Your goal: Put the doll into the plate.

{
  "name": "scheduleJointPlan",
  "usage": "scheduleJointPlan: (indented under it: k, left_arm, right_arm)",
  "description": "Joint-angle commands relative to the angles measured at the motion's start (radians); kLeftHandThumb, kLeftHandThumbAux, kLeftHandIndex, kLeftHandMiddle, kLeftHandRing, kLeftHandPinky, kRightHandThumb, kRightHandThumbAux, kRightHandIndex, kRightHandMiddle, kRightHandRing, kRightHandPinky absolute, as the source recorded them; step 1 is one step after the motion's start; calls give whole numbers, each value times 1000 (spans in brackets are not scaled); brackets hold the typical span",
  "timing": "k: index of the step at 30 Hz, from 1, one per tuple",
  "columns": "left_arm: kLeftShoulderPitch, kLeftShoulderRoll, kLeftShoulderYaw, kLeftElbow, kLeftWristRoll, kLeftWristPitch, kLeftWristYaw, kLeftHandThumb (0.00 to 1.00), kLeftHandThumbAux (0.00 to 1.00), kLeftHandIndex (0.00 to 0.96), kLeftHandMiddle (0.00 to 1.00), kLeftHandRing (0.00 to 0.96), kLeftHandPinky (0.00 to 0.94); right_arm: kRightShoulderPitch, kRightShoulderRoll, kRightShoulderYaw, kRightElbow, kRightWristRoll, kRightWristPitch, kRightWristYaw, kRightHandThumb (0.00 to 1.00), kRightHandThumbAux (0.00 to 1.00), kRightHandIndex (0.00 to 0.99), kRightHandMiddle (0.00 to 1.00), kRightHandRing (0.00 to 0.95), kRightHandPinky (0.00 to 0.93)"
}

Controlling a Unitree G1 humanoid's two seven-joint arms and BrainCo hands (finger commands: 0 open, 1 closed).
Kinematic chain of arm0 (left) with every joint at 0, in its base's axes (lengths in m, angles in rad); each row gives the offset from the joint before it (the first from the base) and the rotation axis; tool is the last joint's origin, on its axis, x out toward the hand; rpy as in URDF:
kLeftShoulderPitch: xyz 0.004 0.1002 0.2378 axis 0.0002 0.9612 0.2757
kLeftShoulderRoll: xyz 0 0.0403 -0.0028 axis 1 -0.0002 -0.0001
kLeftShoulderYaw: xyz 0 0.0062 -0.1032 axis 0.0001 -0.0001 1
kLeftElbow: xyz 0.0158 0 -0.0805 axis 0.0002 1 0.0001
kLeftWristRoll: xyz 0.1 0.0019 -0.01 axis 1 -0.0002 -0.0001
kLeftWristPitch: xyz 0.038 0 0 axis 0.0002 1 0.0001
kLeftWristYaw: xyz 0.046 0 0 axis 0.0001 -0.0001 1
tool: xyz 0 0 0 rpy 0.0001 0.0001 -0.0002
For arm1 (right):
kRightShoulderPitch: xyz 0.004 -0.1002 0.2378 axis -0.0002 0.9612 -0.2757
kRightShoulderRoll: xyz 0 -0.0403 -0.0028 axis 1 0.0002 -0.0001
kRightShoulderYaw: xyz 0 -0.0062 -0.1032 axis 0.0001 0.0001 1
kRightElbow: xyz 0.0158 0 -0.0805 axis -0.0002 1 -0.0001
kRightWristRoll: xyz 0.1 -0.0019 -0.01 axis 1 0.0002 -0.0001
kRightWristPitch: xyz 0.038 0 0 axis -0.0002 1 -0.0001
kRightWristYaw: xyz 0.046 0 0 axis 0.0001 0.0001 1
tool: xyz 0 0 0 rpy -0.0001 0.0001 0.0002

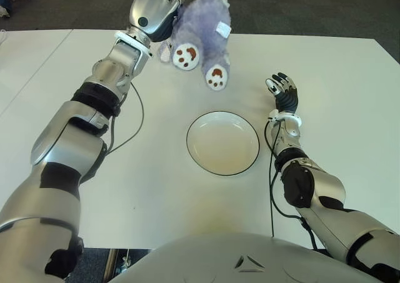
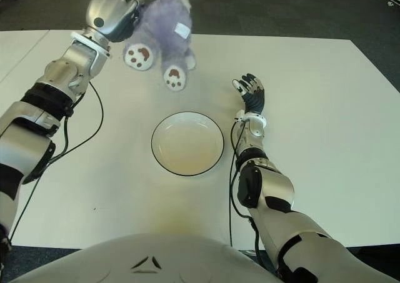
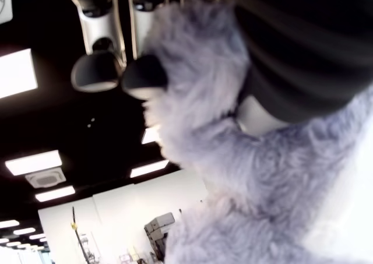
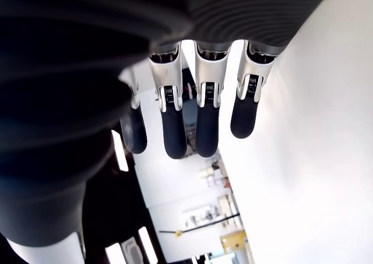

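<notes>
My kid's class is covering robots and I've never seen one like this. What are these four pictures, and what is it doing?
It is a humanoid robot with two fingered hands. Two pictures look down from its head at a white table; the other two come from cameras on its wrists. The left hand grips a purple plush doll, lifted above the table's far side. A white plate lies empty nearer the robot. The right hand, fingers open, holds nothing and shows to the plate's right.
</notes>
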Motion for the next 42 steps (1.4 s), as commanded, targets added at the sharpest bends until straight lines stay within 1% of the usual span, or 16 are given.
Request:
scheduleJointPlan:
  k: [1, 8, 13, 20, 24, 26, 28, 32, 34, 37, 40, 42]
  left_arm:
    - [0, 16, 12, -37, 26, 15, -16, 743, 697, 441, 859, 861, 875]
    - [-37, 14, 10, -32, 49, 2, -1, 742, 698, 441, 856, 858, 877]
    - [-60, 18, 21, -70, 48, -16, -15, 741, 698, 441, 856, 860, 879]
    - [-63, 26, 25, -101, 51, -44, 16, 740, 698, 441, 862, 866, 888]
    - [-44, 33, 35, -150, 53, -50, 30, 740, 697, 442, 867, 873, 893]
    - [37, 41, 49, -314, 72, -12, -11, 740, 697, 442, 864, 872, 885]
    - [87, 58, 61, -414, 83, -3, -39, 741, 697, 442, 858, 866, 874]
    - [116, 84, 78, -459, 84, -23, -55, 742, 698, 441, 852, 859, 865]
    - [154, 105, 96, -525, 79, -36, -71, 742, 698, 441, 847, 856, 863]
    - [202, 122, 123, -600, 76, -44, -95, 743, 699, 441, 844, 855, 861]
    - [251, 143, 153, -703, 81, -40, -159, 745, 698, 441, 844, 858, 863]
    - [273, 144, 169, -742, 83, -36, -188, 745, 698, 441, 841, 855, 858]
  right_arm:
    - [140, 42, -18, 110, 20, 137, -27, 0, 827, 237, 261, 238, 214]
    - [141, 41, -9, 110, 10, 136, -37, 0, 832, 247, 266, 233, 178]
    - [142, 41, -3, 110, 4, 133, -41, 0, 823, 251, 269, 231, 174]
    - [142, 43, -2, 110, 4, 130, -42, 0, 811, 259, 276, 236, 190]
    - [142, 46, -1, 110, 4, 128, -44, 0, 812, 263, 277, 235, 183]
    - [142, 48, -2, 110, 5, 127, -44, 1, 810, 265, 277, 237, 194]
    - [142, 49, -3, 110, 7, 127, -44, 3, 809, 270, 281, 240, 190]
    - [142, 51, -3, 110, 6, 125, -47, 7, 807, 274, 287, 240, 167]
    - [142, 52, -3, 110, 6, 124, -47, 7, 804, 275, 290, 240, 153]
    - [142, 53, -3, 110, 6, 122, -47, 9, 802, 278, 293, 244, 164]
    - [141, 55, -2, 110, 7, 122, -47, 9, 804, 279, 295, 242, 156]
    - [141, 55, -2, 110, 6, 123, -47, 1, 808, 277, 293, 240, 156]
